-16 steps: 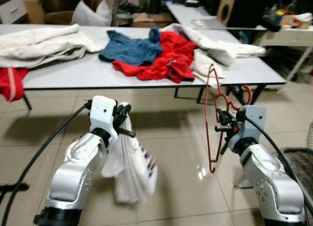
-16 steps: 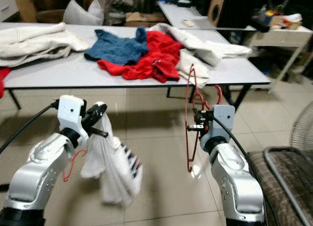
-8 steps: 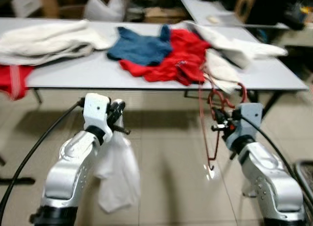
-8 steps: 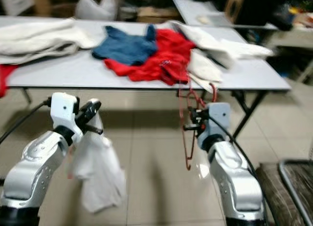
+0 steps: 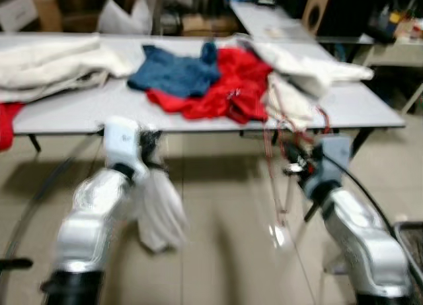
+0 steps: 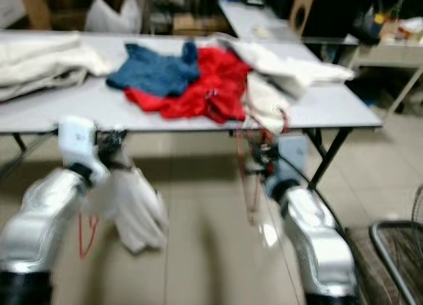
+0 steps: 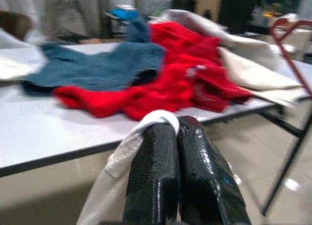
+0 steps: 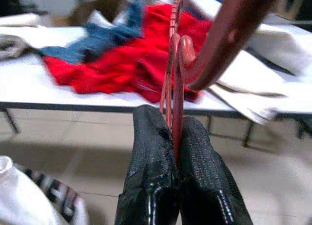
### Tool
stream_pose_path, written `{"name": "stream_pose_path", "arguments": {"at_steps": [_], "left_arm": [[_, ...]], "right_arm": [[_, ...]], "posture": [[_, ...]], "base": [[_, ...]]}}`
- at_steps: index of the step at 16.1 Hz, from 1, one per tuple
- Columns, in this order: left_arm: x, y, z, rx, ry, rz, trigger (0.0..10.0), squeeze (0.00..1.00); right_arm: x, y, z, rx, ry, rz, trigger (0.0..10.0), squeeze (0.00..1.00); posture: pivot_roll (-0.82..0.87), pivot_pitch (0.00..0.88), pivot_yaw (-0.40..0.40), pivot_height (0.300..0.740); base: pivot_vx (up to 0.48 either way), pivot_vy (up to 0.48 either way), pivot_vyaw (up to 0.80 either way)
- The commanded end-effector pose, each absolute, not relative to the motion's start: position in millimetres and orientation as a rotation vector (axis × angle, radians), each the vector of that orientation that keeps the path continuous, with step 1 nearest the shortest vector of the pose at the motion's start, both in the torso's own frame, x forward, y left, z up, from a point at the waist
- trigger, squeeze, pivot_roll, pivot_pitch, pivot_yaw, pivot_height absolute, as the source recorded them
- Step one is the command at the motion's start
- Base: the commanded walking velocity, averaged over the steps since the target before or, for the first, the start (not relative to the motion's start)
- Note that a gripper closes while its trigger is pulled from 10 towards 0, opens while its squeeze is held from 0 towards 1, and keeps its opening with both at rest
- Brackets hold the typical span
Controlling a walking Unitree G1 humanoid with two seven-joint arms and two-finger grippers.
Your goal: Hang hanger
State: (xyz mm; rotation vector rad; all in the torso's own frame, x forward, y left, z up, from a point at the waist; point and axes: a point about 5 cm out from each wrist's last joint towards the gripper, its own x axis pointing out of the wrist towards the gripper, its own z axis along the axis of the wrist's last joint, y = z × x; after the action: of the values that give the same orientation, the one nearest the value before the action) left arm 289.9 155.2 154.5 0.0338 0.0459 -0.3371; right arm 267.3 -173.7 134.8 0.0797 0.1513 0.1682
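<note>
Carry stage, by my read: both arms loaded, walking blur, nothing hung yet. Right gripper pinches red hanger between closed fingers, hanger dangling right of centre, just near table edge. Left gripper clamps white garment, cloth drooping toward floor. Next move likely needs rail or hook; none visible. Far side: blue garment, red clothes, pale heaps on table. Obstacles: table legs, fan-like frame near right.
</note>
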Motion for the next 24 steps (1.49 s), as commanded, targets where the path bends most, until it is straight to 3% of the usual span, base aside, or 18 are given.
{"name": "stream_pose_path", "arguments": {"at_steps": [1, 24], "left_arm": [[292.3, 162.0, 163.4, 0.06, 0.014, -0.318, 10.0, 0.0], [290.1, 152.8, 163.3, 0.08, 0.016, -0.367, 10.0, 0.0]], "right_arm": [[269.6, -169.8, 140.6, 0.094, 0.12, 0.18, 10.0, 0.0], [268.1, -172.9, 138.2, 0.099, 0.144, 0.154, 10.0, 0.0]], "posture": [[-0.09, 0.0, -0.034, 0.74], [-0.08, 0.0, -0.048, 0.74]], "base": [[0.322, 0.0, 0.0], [0.327, 0.0, 0.0]]}}
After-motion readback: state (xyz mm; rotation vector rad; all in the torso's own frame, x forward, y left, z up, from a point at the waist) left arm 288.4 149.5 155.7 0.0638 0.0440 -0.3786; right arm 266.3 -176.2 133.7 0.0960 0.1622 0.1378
